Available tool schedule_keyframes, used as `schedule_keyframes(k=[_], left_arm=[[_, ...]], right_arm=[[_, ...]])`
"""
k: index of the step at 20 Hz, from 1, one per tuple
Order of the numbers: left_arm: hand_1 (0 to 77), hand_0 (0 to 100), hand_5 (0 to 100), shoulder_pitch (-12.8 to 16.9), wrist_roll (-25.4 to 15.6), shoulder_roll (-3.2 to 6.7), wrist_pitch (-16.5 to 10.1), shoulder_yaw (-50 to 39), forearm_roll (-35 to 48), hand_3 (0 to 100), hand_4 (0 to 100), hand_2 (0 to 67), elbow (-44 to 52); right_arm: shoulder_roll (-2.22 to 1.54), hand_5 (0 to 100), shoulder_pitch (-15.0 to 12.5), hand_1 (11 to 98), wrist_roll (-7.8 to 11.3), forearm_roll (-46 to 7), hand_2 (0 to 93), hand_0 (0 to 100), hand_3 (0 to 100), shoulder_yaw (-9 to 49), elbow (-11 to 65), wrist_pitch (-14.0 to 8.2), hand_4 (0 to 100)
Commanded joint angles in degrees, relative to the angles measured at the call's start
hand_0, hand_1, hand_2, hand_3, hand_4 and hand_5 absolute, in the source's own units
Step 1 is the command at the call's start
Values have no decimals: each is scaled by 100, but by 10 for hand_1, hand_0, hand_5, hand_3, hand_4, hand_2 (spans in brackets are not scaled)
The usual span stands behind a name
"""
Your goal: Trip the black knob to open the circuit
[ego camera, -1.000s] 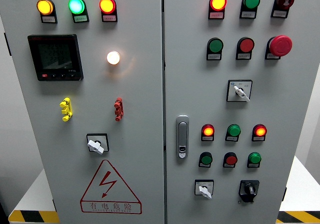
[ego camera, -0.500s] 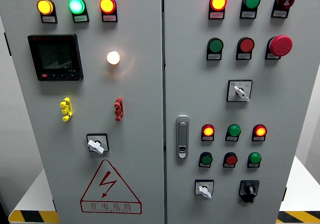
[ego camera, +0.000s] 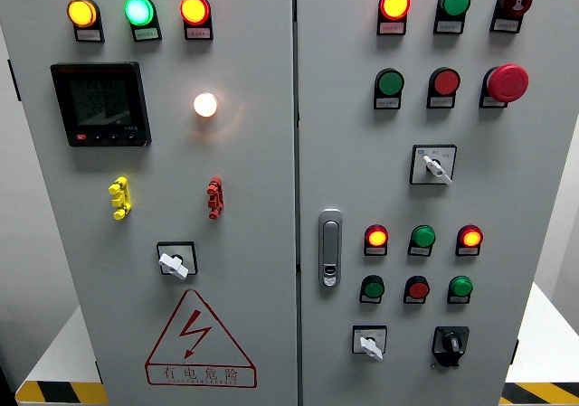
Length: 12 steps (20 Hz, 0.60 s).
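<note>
Sitting low right on cabinet door (ego camera: 407,189): black knob (ego camera: 450,344) | hands: out of view, state untellable

You cannot read the small grey label plates (ego camera: 145,33) under the indicator lamps; the print is too fine. At 9 o'clock, the black digital meter (ego camera: 99,103) shows only faint, illegible figures. At 6 o'clock, the tall grey steel cabinet (ego camera: 253,352) runs off the frame, as do the yellow-black floor stripes (ego camera: 59,392).
</note>
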Motion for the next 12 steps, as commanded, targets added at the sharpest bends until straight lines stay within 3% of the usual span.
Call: schedule_keyframes(k=[1,2,3,4,6,7,9,10,11,12], left_arm=[[32,0,16,0,1,1,0,0,0,214,67,129,0],[32,0,16,0,9,1,0,0,0,214,67,129,0],[32,0,16,0,1,-7,0,0,0,214,67,129,0],[32,0,16,0,9,1,0,0,0,214,67,129,0],[32,0,16,0,9,-7,0,0,0,214,67,129,0],[31,0,16,0,1,-8,0,0,0,214,67,129,0],[30,0,16,0,1,1,0,0,0,214,67,129,0],[30,0,16,0,1,1,0,0,0,214,67,129,0],[31,0,16,0,1,1,0,0,0,214,67,129,0],[31,0,16,0,1,1,0,0,0,214,67,129,0]], right_arm=[[-43,176,133,345,-8,-32,73,695,179,79,-136,89,147],[-52,176,143,346,-9,-15,73,695,179,53,-172,90,147],[-104,176,160,346,0,29,73,695,178,0,-163,99,147],[-87,176,169,346,0,55,73,695,178,61,-163,99,147],[-148,176,187,346,0,12,73,694,178,411,-137,177,147],[-149,177,204,346,0,-75,73,694,178,604,-119,247,146],[-96,177,222,347,-17,-662,73,693,178,1157,-84,292,146],[-87,177,213,347,-17,-1152,73,693,178,1482,20,318,146],[-44,177,213,348,-9,-1566,73,692,178,1825,82,327,146],[44,177,231,349,0,-2075,73,692,178,2420,126,345,146]])
